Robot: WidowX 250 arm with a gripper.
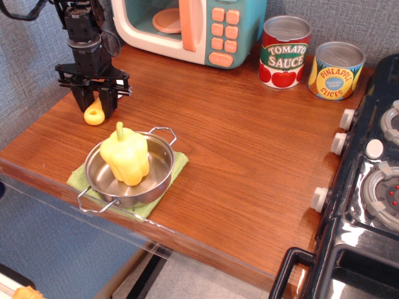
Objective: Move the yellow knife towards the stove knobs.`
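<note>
Claw (pixel 93 103) fingers nearly together, clamped on the yellow knife (pixel 95 114) handle, down at the tabletop (pixel 237 149).

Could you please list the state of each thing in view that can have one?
gripper: down at the knife, fingers on either side of it
knife: flat on the counter, handle end showing
pepper: upright in the pan
pan: on a green cloth
microwave: door shut
tomato can: upright
pineapple can: upright

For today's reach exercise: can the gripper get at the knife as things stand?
Probably yes. The gripper is already down over the knife, fingers either side of its handle, with nothing between them. The pepper sits apart in the pan.
</note>
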